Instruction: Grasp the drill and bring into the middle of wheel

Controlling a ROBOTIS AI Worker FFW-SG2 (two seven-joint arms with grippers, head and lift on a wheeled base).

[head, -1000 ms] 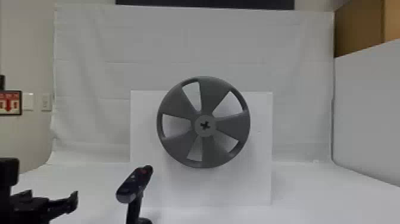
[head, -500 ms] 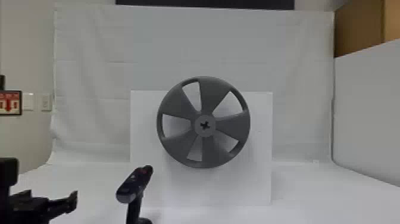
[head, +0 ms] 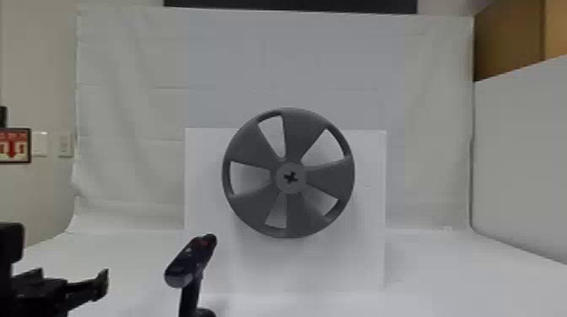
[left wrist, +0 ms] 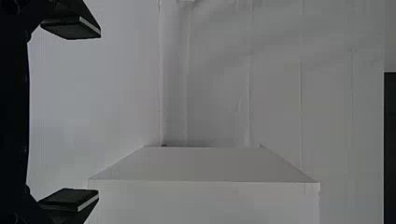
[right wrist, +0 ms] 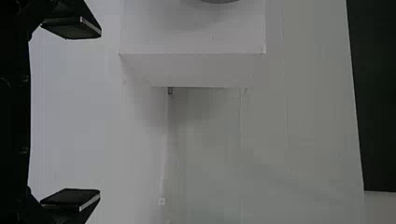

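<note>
the drill (head: 190, 263) stands upright on the left half of the white surface (head: 443, 278), well in from its far edge and nearer the robot than the wheel (head: 257, 147). the long axis of its body runs slantwise, from a broad, blunt near end up to a slimmer far end aimed away from the robot and toward the right; which end is the chuck, i cannot tell. its handle drops almost straight down from the body.

the left gripper (head: 71, 279) is toward the surface's left edge, beside the drill but apart from it, released, with its fingers spread. the right gripper (right wrist: 99, 113) is released too, its two flat fingers well apart.

the wheel is fixed upright on the front of a white block (head: 363, 265), its hub facing the robot, up and to the right of the drill.
</note>
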